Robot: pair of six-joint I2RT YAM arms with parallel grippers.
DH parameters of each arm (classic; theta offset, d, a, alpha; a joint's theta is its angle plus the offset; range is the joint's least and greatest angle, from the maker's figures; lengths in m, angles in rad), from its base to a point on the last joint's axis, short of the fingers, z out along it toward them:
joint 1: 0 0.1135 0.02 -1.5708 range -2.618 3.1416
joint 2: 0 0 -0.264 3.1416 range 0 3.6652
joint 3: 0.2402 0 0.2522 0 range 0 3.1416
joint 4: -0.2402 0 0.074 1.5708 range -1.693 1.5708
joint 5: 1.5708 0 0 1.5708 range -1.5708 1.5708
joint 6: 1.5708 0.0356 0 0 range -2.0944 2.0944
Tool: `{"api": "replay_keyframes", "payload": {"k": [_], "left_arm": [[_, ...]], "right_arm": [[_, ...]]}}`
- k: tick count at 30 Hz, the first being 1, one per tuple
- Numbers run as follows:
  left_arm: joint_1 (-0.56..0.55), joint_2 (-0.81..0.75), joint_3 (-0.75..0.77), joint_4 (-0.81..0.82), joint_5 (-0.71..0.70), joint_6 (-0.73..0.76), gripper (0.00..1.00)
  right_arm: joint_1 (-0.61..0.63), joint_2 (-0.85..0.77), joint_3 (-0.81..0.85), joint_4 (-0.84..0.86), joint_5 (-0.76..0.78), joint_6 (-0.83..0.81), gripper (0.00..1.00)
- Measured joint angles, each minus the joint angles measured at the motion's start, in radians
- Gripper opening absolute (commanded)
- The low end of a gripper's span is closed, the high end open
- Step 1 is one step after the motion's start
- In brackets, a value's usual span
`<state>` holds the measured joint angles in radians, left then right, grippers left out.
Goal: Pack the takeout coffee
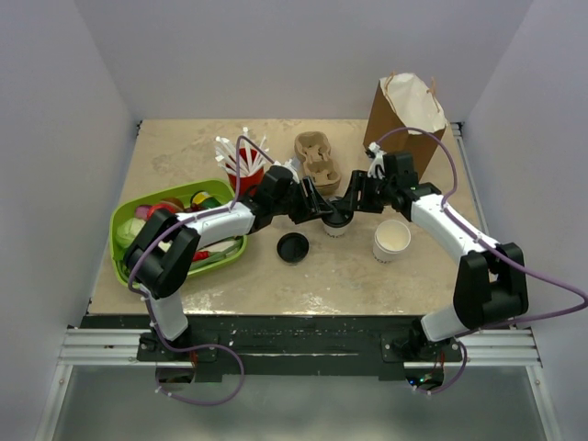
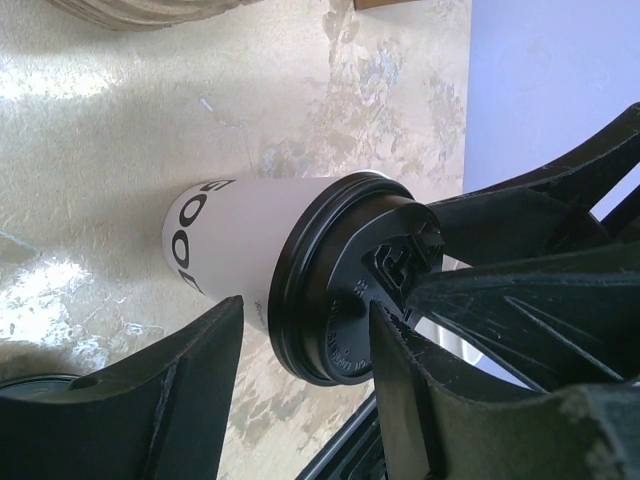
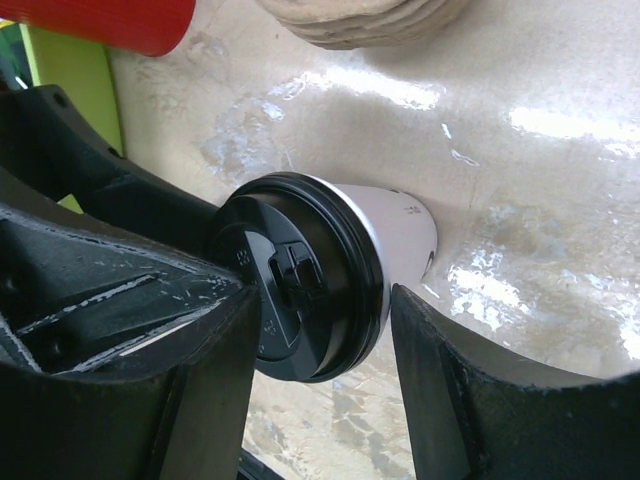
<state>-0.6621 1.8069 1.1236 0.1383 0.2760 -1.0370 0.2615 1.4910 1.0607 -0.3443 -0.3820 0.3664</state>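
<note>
- Over mid-table, my left pincer [image 2: 307, 310]: jaws part-way apart, one finger to each side of the lid of the coffee [image 2: 290, 265], nothing clamped. Whether a pad touches the rim I cannot tell.
- Opposite it, my right pincer [image 3: 325, 300]: jaws likewise part-way apart, reaching in from the other side, fingers astride the same lid, tips close to those of my left pincer.
- Between both pincers, coffee: white cup with black lettering on its side, black sip lid fitted, upright on the table [image 1: 184, 147].
- Near-left of the coffee, loose lid [image 1: 293, 247]: black, lying flat, close by but apart from it.
- Right of the coffee, open cup [image 1: 392, 240]: white, lidless, upright, beside my right forearm.
- Behind the coffee, carrier [image 1: 317, 156]: brown pulp.
- Left of the carrier, red cup [image 1: 246, 165]: holds white sticks, stands behind my left arm.
- At the table's left edge, green bin [image 1: 115, 246]: coloured toy food inside, partly under my left arm.
- At the far right corner, bag [image 1: 404, 115]: brown paper, upright, mouth open.
</note>
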Motion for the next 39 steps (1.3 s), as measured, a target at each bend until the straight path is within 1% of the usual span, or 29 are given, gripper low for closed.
{"api": "replay_keyframes", "payload": {"k": [5,11,13,16,17,21,23,25,26,27,32,39], "left_arm": [[0.000,0.000,0.001,-0.006,0.000,0.001,0.57],[0.000,0.009,0.028,-0.037,-0.008,0.009,0.63],[0.000,0.011,0.031,-0.045,-0.010,0.010,0.63],[0.000,0.013,0.040,-0.054,-0.010,0.014,0.63],[0.000,0.014,0.044,-0.056,-0.010,0.017,0.63],[0.000,0.030,0.075,-0.058,-0.008,0.031,0.63],[0.000,0.038,0.087,-0.058,-0.006,0.035,0.63],[0.000,0.043,0.092,-0.060,-0.005,0.035,0.63],[0.000,0.044,0.094,-0.062,-0.006,0.036,0.63],[0.000,0.045,0.097,-0.066,-0.006,0.037,0.63],[0.000,0.050,0.109,-0.102,-0.024,0.053,0.60],[0.000,0.068,0.152,-0.165,-0.064,0.061,0.52]], "right_arm": [[-0.005,0.001,-0.001,-0.003,0.031,0.000,0.53],[-0.022,0.020,-0.010,0.006,0.026,0.008,0.52],[-0.023,0.020,-0.010,0.010,0.025,0.008,0.52],[-0.025,0.020,-0.011,0.015,0.024,0.010,0.44],[-0.026,0.020,-0.011,0.018,0.022,0.011,0.39],[-0.030,0.023,-0.013,0.023,0.002,0.015,0.36],[-0.034,0.027,-0.014,0.024,-0.008,0.018,0.33],[-0.039,0.027,-0.018,0.026,-0.015,0.019,0.33],[-0.042,0.027,-0.019,0.027,-0.021,0.019,0.36],[-0.044,0.027,-0.021,0.028,-0.026,0.019,0.40],[-0.049,0.037,-0.022,0.035,-0.032,0.019,0.43],[-0.051,0.057,-0.019,0.056,-0.027,0.026,0.39]]}}
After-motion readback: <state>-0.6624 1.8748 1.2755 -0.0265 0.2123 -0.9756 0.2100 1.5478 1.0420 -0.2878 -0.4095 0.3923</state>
